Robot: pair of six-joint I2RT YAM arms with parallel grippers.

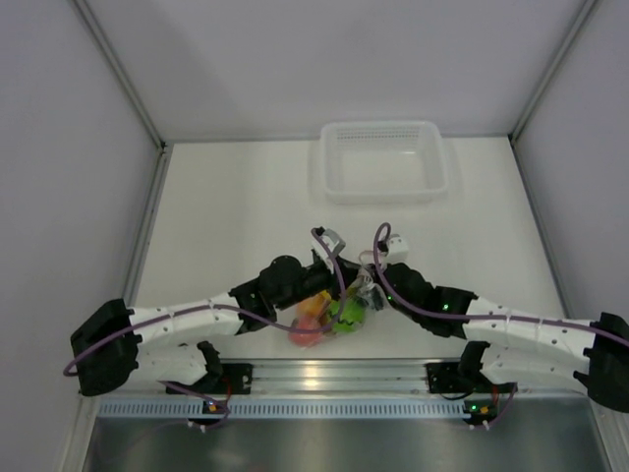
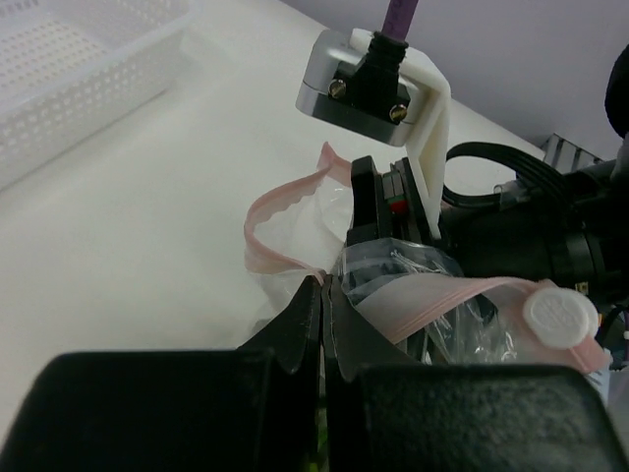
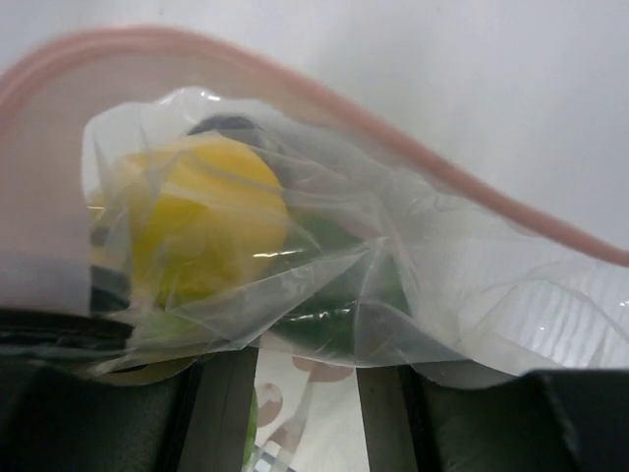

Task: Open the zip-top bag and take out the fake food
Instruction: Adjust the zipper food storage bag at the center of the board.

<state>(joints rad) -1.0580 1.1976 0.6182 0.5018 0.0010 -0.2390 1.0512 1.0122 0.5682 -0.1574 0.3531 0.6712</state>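
The zip-top bag (image 1: 346,303) hangs between the two arms near the table's front edge, with the fake food showing through it as pink (image 1: 305,332), yellow and green (image 1: 346,315) lumps. My left gripper (image 2: 324,283) is shut on the bag's pink zip strip (image 2: 280,261) at the mouth. In the right wrist view the clear film (image 3: 462,285) drapes over my right gripper (image 3: 307,366), whose fingers stand apart, tips covered. A yellow fruit (image 3: 201,231) and a dark green one (image 3: 339,317) press against the film. A white round tab (image 2: 558,315) sits on the strip.
A white perforated tray (image 1: 385,126) stands at the back of the table, right of centre, also at the upper left of the left wrist view (image 2: 59,93). The right arm's camera mount (image 2: 373,84) hangs close over the bag. Metal frame posts flank the table.
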